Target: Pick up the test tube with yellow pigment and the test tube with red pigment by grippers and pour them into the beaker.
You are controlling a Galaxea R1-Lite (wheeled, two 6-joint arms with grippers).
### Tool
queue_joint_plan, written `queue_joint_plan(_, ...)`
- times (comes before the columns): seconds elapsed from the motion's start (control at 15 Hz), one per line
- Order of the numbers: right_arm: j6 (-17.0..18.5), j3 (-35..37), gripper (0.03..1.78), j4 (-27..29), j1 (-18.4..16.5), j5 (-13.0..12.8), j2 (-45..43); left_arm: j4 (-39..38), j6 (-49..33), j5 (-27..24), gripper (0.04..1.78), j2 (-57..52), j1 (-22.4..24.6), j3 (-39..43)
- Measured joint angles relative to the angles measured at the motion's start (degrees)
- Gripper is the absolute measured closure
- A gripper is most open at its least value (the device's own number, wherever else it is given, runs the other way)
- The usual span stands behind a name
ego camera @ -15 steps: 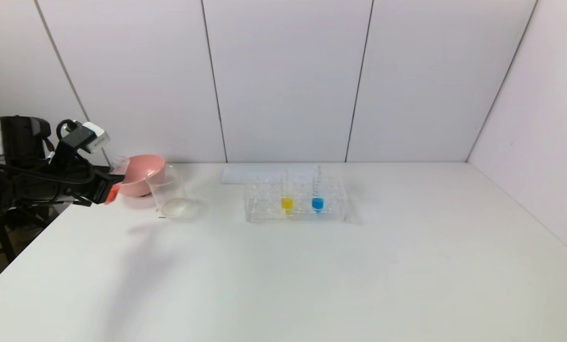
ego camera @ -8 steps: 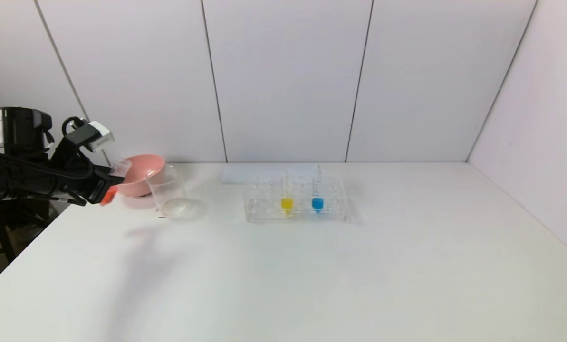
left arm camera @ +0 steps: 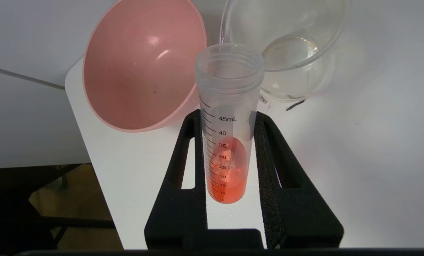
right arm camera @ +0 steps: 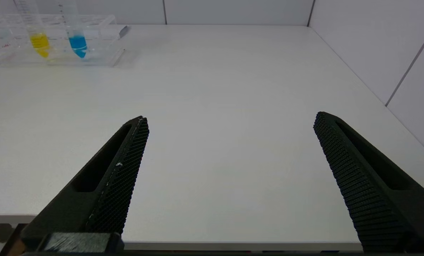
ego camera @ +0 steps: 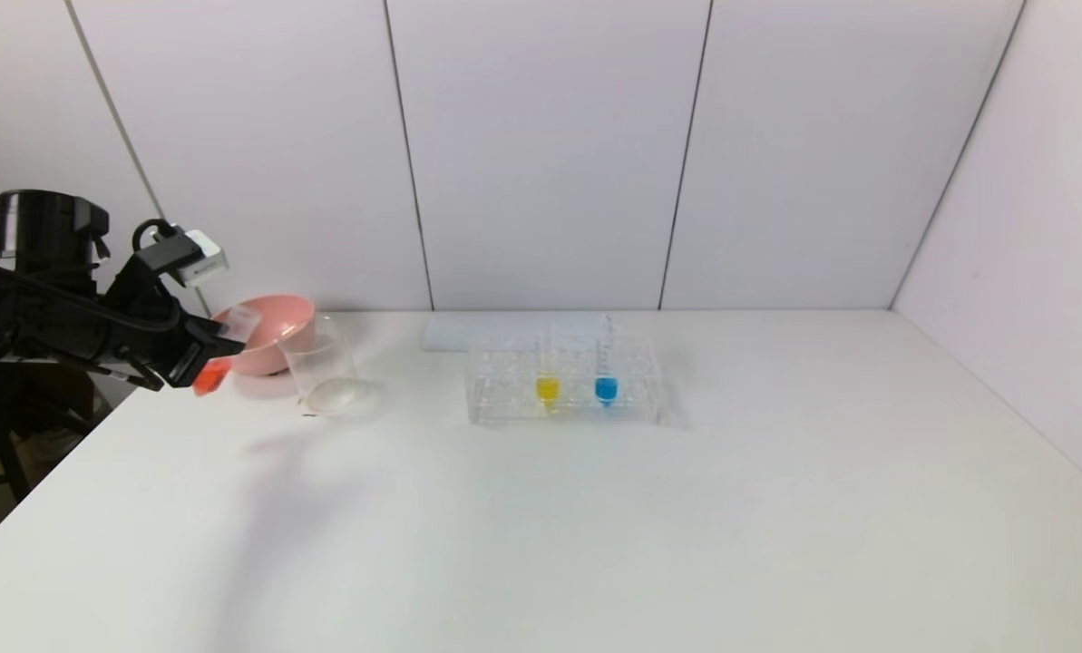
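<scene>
Your left gripper (ego camera: 219, 349) hangs above the table's (ego camera: 595, 526) far-left corner, at about ten o'clock in the head view, clamped on the test tube with red pigment (ego camera: 217, 363). In the left wrist view the two black fingers (left arm camera: 183, 167) press against the sides of that tube (left arm camera: 227, 142); orange-red liquid sits in its rounded lower end, and its open mouth tilts toward the vessels beyond. The tube is off the table, tipped rather than upright.

Just beyond the tube's mouth stand the pink bowl (ego camera: 273, 331) and the beaker (ego camera: 321, 367), side by side and nearly touching, with the beaker on the side nearer the rack. The beaker (left arm camera: 290, 53) is clear, with a shallow layer of colourless liquid in its bottom. The pink bowl (left arm camera: 140, 67) looks empty.

Near the table's far middle, at roughly twelve o'clock, a clear tube rack (ego camera: 563, 385) holds the test tube with yellow pigment (ego camera: 547, 385) upright, and just beside it a tube with blue liquid (ego camera: 605, 385).

Your right gripper (right arm camera: 229, 177) does not show in the head view. Its own wrist view shows its fingers spread wide, holding nothing, over the near right part of the table, with the rack (right arm camera: 52, 39) well away at about eleven o'clock.
</scene>
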Motion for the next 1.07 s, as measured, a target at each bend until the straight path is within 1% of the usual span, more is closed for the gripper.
queue_joint_plan(0.13,0.0,0.0,0.11,0.0,0.0,0.0,0.0,1.9,2.5,0.3,1.38,0.2,0.0,-1.8)
queue_joint_plan(0.73,0.0,0.0,0.11,0.0,0.0,0.0,0.0,3.4,4.4,0.5,1.39,1.5,0.0,-4.0)
queue_joint_plan(0.87,0.0,0.0,0.11,0.0,0.0,0.0,0.0,6.3,5.7,0.5,1.39,2.0,0.0,-5.5)
queue_joint_plan(1.07,0.0,0.0,0.11,0.0,0.0,0.0,0.0,12.6,8.9,0.5,1.39,2.6,0.0,-9.1)
